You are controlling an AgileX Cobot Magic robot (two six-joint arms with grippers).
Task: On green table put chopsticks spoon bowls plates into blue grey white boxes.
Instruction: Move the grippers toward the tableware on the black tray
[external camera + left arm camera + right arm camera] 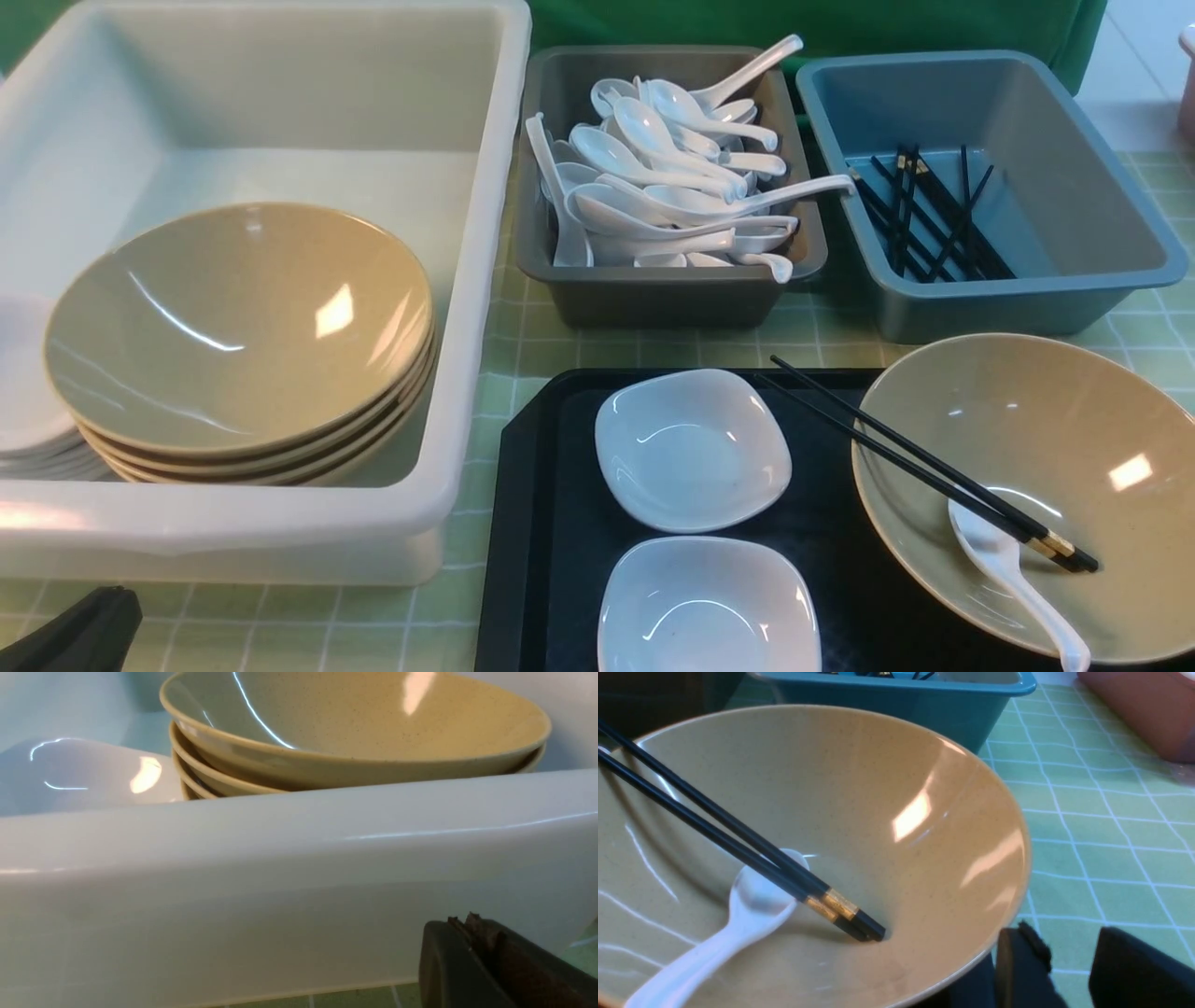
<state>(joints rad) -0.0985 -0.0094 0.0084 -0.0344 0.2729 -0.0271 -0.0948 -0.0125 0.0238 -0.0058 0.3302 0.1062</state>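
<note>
On the green table [653,353], three boxes stand in a row at the far side: the white box [481,280] at left, the grey box [653,297] in the middle, the blue-grey box [1027,303] at right. The white box contains a stack of tan bowls [238,327] with stacked white plates [28,392] beside it. The grey box is heaped with white spoons [663,187]; the blue-grey box contains several black chopsticks [934,215]. Nearer the robot, a black tray [532,560] carries two loose plates [691,448], one behind the other, and a single bowl [1074,429] rests at the tray's right edge. A pair of chopsticks [934,467] leans over that bowl's left rim, thick ends inside, crossing the scoop of a spoon [1008,569] lying in the bowl. The left gripper [107,611] is clenched and empty, just outside the white box's near wall. The right gripper [1066,940] sits beside the single bowl's rim, jaws apart, grasping nothing.
</note>
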